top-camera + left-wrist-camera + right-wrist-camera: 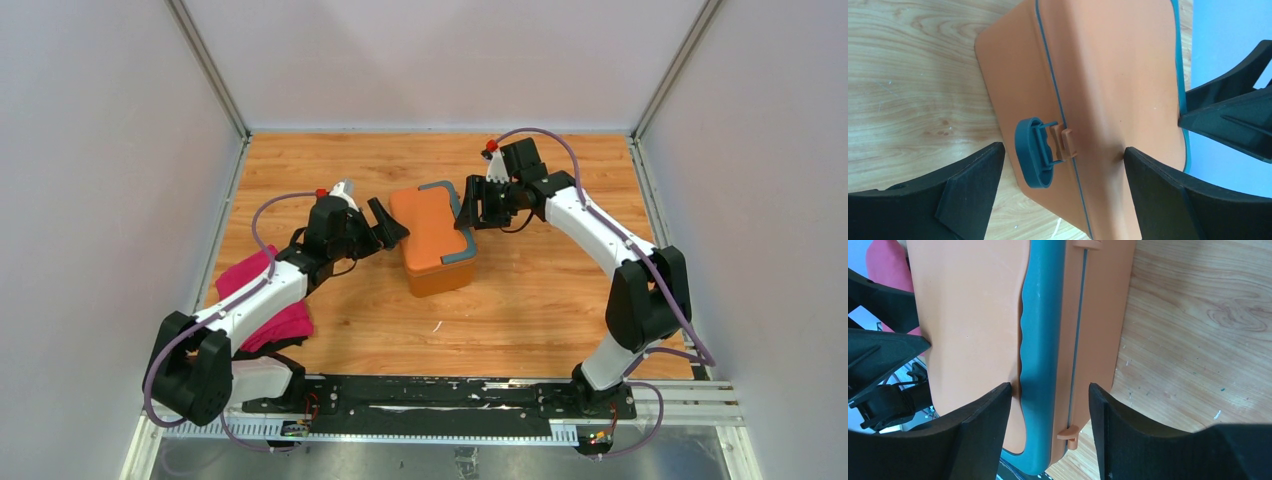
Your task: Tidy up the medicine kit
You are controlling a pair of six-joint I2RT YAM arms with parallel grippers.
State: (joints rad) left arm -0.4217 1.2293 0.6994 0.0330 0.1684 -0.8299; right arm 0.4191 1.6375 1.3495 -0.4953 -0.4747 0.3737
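Desk [560, 310], contents:
- Medicine kit [433, 238]: at centre.
- Left pincer [392, 226]: just beside the kit's left side, its latch [1037, 152] between the fingers.
- Right pincer [467, 208]: at the kit's far right edge, straddling the handle [1040, 340].
- Folded cloth [262, 300]: at the left edge, partly beneath the left arm, well apart from the kit.

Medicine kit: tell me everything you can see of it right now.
The medicine kit is an orange plastic box with rounded corners, lid down. A grey-blue handle runs along its right edge; a blue latch sticks out on the left side. It sits flat on the wooden table, slightly turned. The left gripper and right gripper, both open, straddle opposite edges; contact unclear.
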